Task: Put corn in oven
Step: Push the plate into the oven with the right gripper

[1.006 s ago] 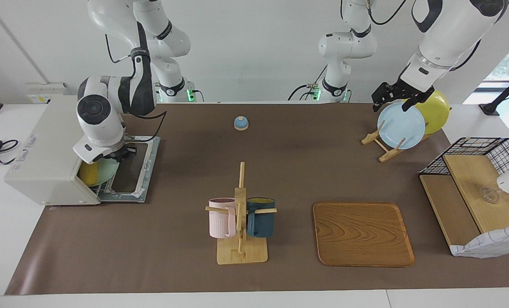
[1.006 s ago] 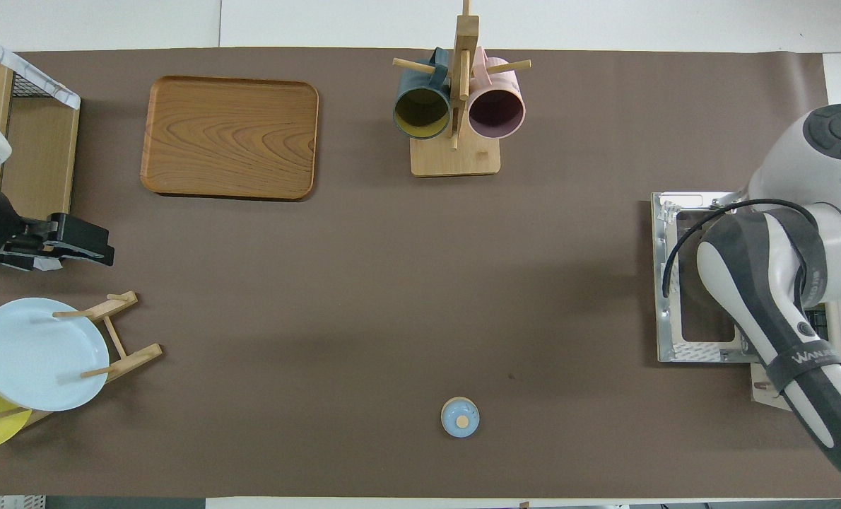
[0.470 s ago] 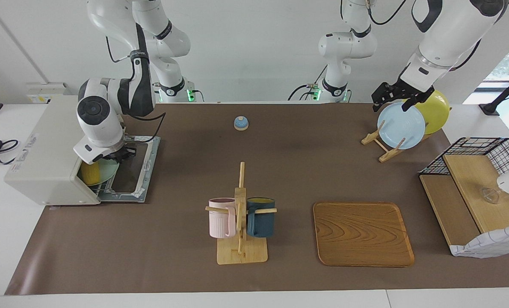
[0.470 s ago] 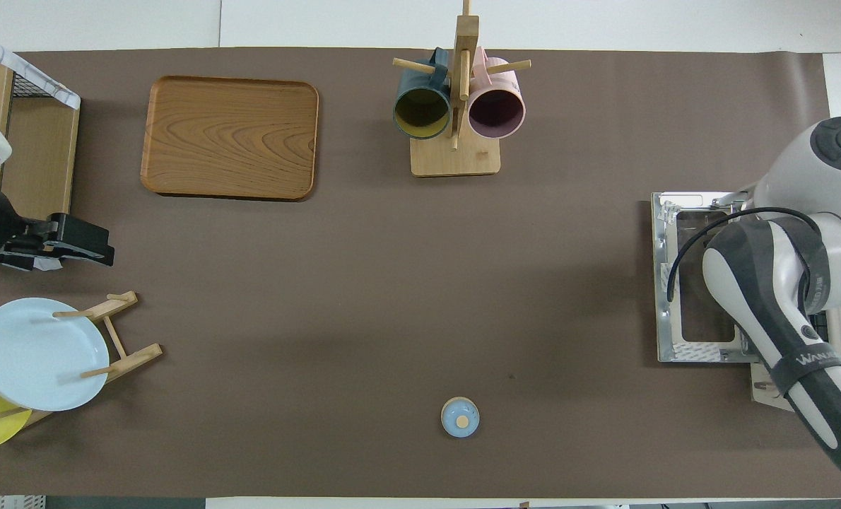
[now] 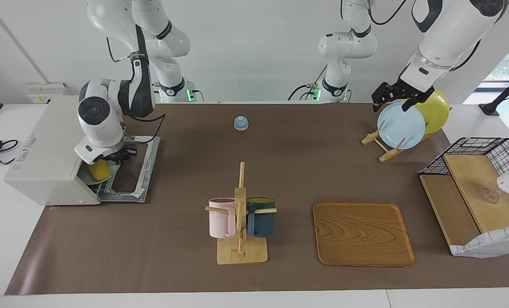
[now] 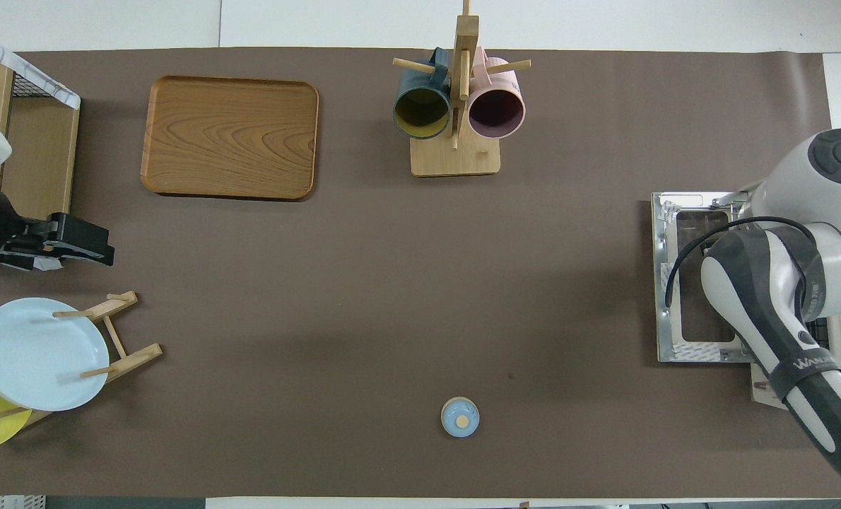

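The oven sits at the right arm's end of the bench, door dropped open, and the right pincer hangs at its mouth above the corn. Tilted, the cob could catch the rack or roll out. The left pincer waits above the plate rack; it is open.

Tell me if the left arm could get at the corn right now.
Probably not. The corn sits at the mouth of the oven at the right arm's end of the table, under the right gripper. The left gripper hangs over the plate rack at the table's other end.
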Robot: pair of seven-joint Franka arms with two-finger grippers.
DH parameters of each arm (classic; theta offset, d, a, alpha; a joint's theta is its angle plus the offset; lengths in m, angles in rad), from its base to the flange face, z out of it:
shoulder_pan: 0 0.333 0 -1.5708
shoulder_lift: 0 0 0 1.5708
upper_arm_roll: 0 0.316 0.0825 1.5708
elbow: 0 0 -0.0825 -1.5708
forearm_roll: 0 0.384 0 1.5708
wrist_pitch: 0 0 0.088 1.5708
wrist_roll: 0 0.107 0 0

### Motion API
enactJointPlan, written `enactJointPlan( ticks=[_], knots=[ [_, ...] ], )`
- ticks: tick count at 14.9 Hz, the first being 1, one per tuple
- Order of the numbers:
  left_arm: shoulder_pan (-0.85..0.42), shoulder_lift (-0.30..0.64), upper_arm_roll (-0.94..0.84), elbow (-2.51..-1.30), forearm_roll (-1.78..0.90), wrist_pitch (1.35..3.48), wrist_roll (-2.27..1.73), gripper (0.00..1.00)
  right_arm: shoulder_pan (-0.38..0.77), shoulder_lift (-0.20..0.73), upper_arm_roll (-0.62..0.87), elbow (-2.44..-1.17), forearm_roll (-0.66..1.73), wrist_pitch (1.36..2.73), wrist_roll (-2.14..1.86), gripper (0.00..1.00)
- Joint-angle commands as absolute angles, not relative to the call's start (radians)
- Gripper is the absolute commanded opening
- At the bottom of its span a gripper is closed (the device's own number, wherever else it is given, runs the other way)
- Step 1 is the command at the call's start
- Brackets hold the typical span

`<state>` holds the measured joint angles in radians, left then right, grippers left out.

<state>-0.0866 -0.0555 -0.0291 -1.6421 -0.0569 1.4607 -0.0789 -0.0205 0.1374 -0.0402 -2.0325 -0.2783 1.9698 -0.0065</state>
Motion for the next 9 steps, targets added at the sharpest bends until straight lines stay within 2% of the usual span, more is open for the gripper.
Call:
enactJointPlan(
  ticks=[1,5,6,7,9],
  knots=[
    [-0.086,-0.061,-0.026,-1.641,-0.063,1.459,-0.083,1.0,-0.031,0.118,-0.023,-2.022,-0.284,1.953,-0.032,0.17],
    [-0.086,-0.061,-0.026,-1.641,-0.063,1.459,-0.083,1.0,0.026,0.132,0.002,-1.931,-0.281,1.862,-0.02,0.16],
    [-0.086,-0.061,-0.026,-1.641,-0.063,1.459,-0.083,1.0,0.053,0.136,0.0,-1.93,-0.255,1.865,0.001,0.13],
    [-0.086,-0.061,-0.026,-1.641,-0.063,1.459,-0.083,1.0,0.08,0.137,0.002,-1.934,-0.224,1.879,0.05,0.0],
    [-0.086,-0.061,-0.026,-1.641,-0.063,1.46,-0.083,1.0,0.135,0.132,0.002,-1.975,-0.204,1.948,0.151,0.0]
  ],
)
